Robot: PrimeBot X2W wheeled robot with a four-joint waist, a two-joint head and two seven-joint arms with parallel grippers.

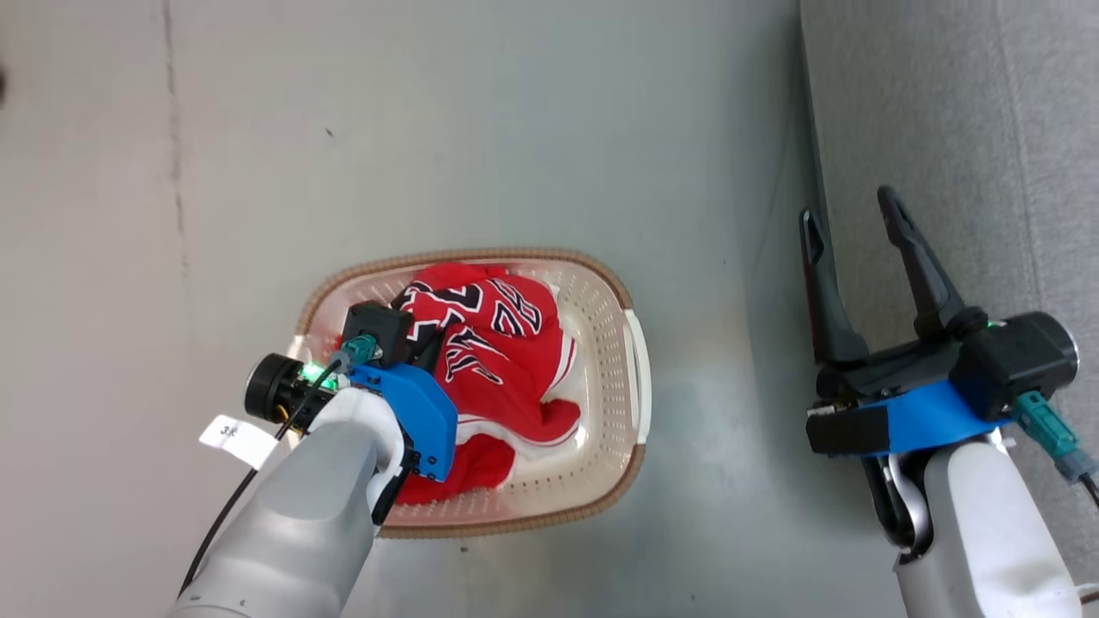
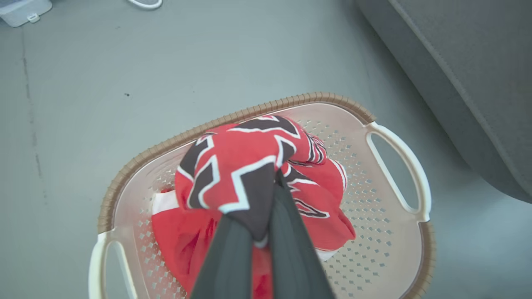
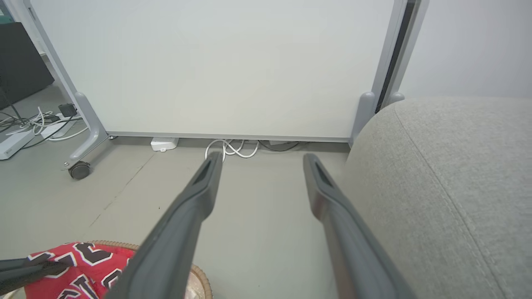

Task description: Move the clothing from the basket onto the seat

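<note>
Left hand (image 2: 266, 199) fingertips buried in clothing (image 2: 232, 166); basket (image 2: 291, 99) near rim cropped.

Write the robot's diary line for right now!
left gripper: shut on clothing | clothing: in basket | right gripper: open, near seat

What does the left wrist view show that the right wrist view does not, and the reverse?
Left wrist view, not the right one: the basket's perforated inside and white handles, the left gripper shut on the clothing. Right wrist view, not the left one: the open right gripper, a wheeled white panel, cables. Both: clothing, basket rim, grey seat, floor.
</note>
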